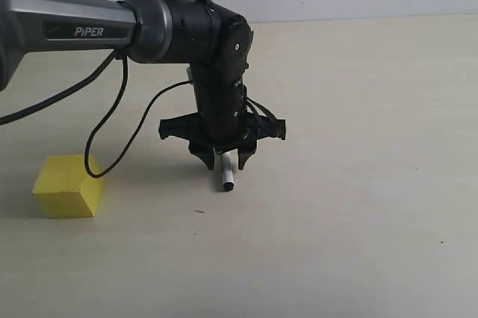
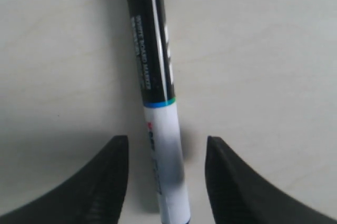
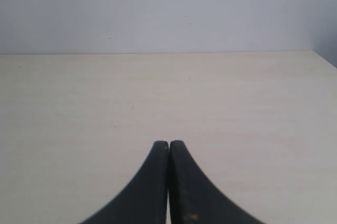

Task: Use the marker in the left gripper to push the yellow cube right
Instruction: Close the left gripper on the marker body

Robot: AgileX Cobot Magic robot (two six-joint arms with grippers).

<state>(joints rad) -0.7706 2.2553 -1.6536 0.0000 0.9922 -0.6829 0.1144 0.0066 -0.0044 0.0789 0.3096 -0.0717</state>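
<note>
The marker [image 2: 152,34] lies on the pale table between the two fingers of my left gripper [image 2: 166,140], with a gap on each side of it. The jaws stand apart and touch nothing, so the left gripper is open. In the exterior view the left gripper [image 1: 225,160] points down over the marker [image 1: 226,176], whose white barrel and black end stick out toward the front. The yellow cube [image 1: 66,186] sits on the table well to the left of the gripper, apart from it. My right gripper [image 3: 168,144] is shut on nothing above bare table and does not show in the exterior view.
Loose black cables [image 1: 104,131] hang from the left arm [image 1: 89,30] and loop down close to the cube's top. A plain wall [image 3: 168,8] rises behind the table's far edge [image 3: 168,53].
</note>
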